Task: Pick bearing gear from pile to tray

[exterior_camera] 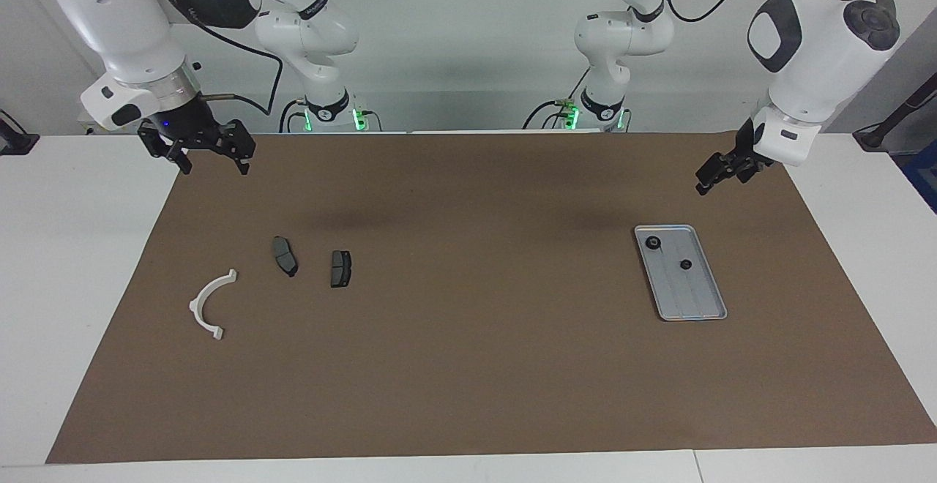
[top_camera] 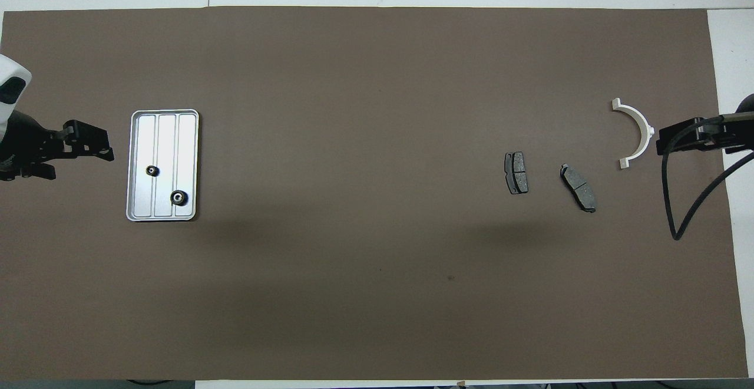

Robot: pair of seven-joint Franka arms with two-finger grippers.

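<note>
Two small black gears [exterior_camera: 667,253] are lying in the tray [exterior_camera: 699,309] (stiff, light; pinch across the rim). Left tool [exterior_camera: 714,173] and right tool [exterior_camera: 208,152] are hanging spread, empty.

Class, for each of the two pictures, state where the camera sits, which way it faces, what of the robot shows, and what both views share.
Facing view: high across the table, looking at the robots; both arms show in part, left end effector and right end effector raised, open, empty.
Overhead view: above the robots' end, looking steeply down; only both end effectors show, at the picture's edges.
Shared: tray holding two gears, two brake pads, white bracket, brown mat.
</note>
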